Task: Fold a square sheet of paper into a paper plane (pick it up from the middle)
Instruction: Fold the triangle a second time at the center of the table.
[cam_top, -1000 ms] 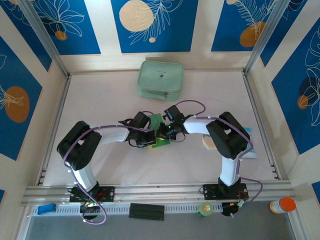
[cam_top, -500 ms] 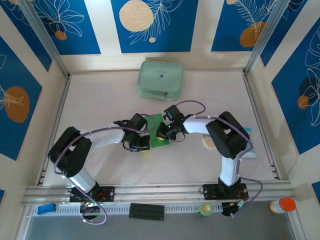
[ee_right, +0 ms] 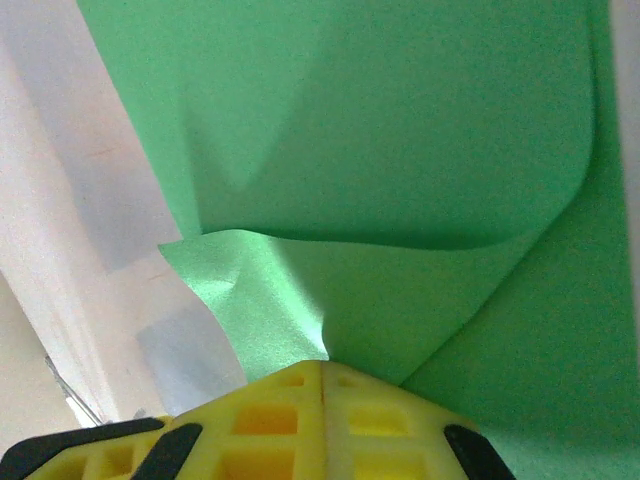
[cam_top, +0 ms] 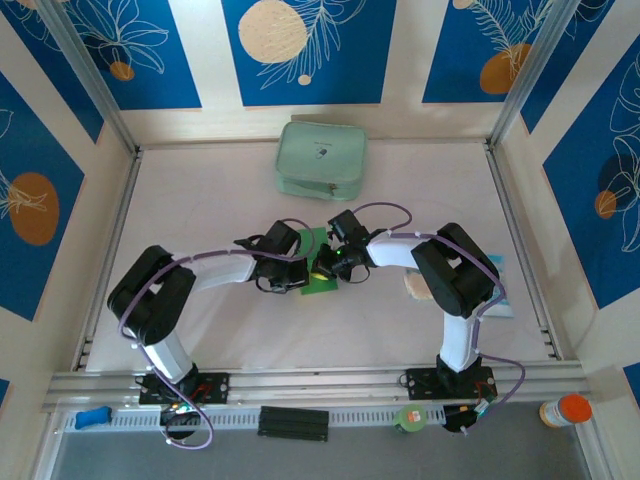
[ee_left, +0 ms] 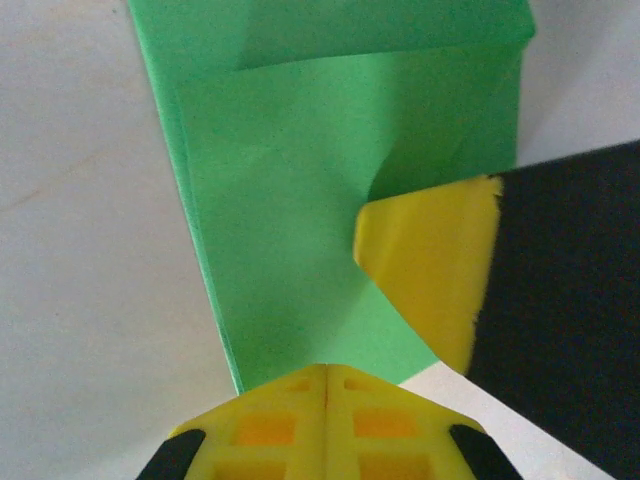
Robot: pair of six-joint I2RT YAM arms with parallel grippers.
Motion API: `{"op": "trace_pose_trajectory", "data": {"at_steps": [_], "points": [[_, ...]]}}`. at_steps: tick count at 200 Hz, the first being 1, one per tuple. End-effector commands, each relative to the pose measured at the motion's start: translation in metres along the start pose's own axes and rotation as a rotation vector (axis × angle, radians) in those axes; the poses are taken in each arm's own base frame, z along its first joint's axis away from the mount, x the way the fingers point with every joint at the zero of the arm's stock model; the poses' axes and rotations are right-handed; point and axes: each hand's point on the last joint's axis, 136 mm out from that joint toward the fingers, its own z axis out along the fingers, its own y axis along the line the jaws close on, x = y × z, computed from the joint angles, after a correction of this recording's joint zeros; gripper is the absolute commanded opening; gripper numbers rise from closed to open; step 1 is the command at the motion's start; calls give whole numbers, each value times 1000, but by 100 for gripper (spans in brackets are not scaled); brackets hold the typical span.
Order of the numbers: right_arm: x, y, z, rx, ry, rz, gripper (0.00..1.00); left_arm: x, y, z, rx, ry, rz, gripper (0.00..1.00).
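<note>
Your partly folded bright green square sheet of paper (cam_top: 321, 287) lies mid white table (cam_top: 200, 220), long axis near to far, between the arms. The left gripper (ee_left: 325, 395), closed, touches its left edge. The right gripper (ee_right: 323, 375), closed, seems to pinch a curled flap on its right.

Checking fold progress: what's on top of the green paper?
The paper is folded over itself, and both shut tools sit on it: left tool at the near corner, right tool further in. What's beneath their tips is hidden.
</note>
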Motion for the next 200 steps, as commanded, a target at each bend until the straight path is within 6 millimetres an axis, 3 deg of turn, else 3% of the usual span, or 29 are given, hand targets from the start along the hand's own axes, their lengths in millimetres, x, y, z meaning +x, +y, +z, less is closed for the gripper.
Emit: {"op": "trace_pose_trajectory", "data": {"at_steps": [1,41,83,126,150,175,200], "points": [[6,-17,4,35,27,39,2,-5,0,3,-13,-16,-6,0],[1,-18,1,32,14,-16,2,12,26,11,-106,45,-23,0],[-17,-42,-2,91,-30,-35,2,26,46,14,-178,91,-35,0],[-58,-70,-18,106,-110,44,1,41,61,17,-209,137,-55,0],[-80,-79,-31,114,-151,82,2,42,59,17,-198,139,-55,0],[-93,-74,-49,108,-199,70,2,37,53,17,-182,130,-46,0],[-91,-53,-68,71,-231,10,2,37,50,17,-173,135,-42,0]]}}
